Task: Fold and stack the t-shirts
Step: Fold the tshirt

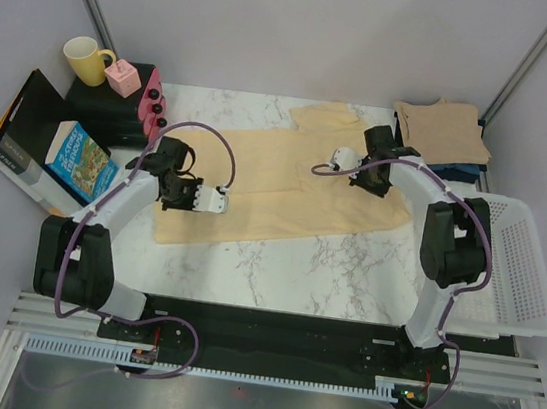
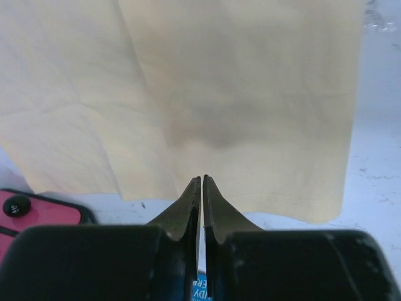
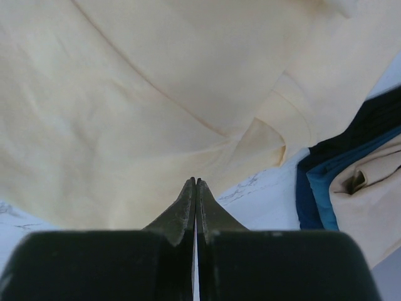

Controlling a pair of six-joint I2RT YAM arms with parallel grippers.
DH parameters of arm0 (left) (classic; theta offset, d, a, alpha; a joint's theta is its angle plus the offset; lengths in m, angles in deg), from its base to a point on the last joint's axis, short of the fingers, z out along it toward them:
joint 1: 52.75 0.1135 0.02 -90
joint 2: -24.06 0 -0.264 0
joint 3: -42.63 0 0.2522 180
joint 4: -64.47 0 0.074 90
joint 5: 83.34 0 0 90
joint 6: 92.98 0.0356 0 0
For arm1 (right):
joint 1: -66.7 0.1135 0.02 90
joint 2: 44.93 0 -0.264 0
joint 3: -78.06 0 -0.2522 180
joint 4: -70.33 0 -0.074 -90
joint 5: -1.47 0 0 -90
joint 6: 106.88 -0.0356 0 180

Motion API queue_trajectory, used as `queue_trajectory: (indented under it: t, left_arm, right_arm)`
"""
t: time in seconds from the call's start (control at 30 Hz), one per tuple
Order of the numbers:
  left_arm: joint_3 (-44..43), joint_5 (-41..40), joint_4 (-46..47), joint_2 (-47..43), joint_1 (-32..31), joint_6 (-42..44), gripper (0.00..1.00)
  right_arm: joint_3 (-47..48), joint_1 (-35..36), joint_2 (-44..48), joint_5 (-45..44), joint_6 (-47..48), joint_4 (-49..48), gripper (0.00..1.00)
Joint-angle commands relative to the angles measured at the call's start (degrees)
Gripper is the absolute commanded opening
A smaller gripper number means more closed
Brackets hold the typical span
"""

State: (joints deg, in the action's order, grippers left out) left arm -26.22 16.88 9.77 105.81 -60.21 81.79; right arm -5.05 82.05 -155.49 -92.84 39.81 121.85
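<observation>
The pale yellow-cream t-shirt [image 1: 275, 190] lies spread flat on the white marble table [image 1: 346, 265], in the middle of it. Its long axis runs from near left to far right. Its straight hem is at the near-left end, and a sleeve juts toward the far side at the right end. Only the overhead view shows this whole outline. The left wrist view fills with smooth cloth [image 2: 238, 94] crossed by one faint lengthwise crease and ending in the stitched hem. The right wrist view shows the sleeve's seamed cuff and looser wrinkles [image 3: 156, 94]. The left gripper [image 1: 225, 201] sits at the hem end, its fingers [image 2: 188, 207] pressed together with their tips over the cloth's edge. The right gripper [image 1: 336, 161] is over the sleeve end, its fingers [image 3: 183, 210] likewise clenched tight. Neither wrist view shows any fabric pinched between them. At the far right corner a folded tan t-shirt [image 1: 442, 134] tops a small stack. From above, only a sliver of the dark shirts [image 1: 459, 172] beneath it shows, while the right wrist view separates a teal layer [image 3: 316, 188] from a darker one [image 3: 366, 128]. A white mesh basket [image 1: 517, 267] stands at the right edge. On the left are a yellow mug [image 1: 86, 61], a pink box [image 1: 122, 79] and a picture book [image 1: 79, 161]. A pink-red object with black knobs [image 1: 152, 106] also appears at the lower left of the left wrist view [image 2: 37, 213].
</observation>
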Motion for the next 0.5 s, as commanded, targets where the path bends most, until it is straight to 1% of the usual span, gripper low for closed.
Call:
queue_trajectory:
  t: [0.0,0.17,0.23,0.33,0.37,0.47]
  left_arm:
    - [-0.2,2.9,-5.4,1.6,-1.8,1.1,0.11]
    - [-2.5,3.0,-5.9,5.7,-2.6,-2.1,0.06]
    - [-3.0,2.6,-5.9,6.5,-3.8,-2.9,0.02]
    - [-3.9,2.1,-5.8,6.4,-6.3,-6.6,0.02]
    - [-4.1,2.9,-5.9,6.3,-6.9,-9.7,0.02]
    - [-3.9,3.9,-5.5,7.0,-9.1,-15.3,0.02]
  right_arm:
    - [-1.0,-0.2,0.6,1.5,-1.5,1.4,0.0]
    - [-0.4,-0.7,-2.3,0.8,-1.8,1.4,0.0]
    - [-0.5,-0.9,-2.8,0.3,-1.5,1.4,0.0]
    - [-0.1,-1.5,-3.0,0.4,-1.8,1.3,0.0]
    - [-0.3,-1.7,-2.5,0.6,-1.9,1.3,0.0]
    - [-1.7,-2.0,-1.6,1.3,-2.2,1.0,0.0]
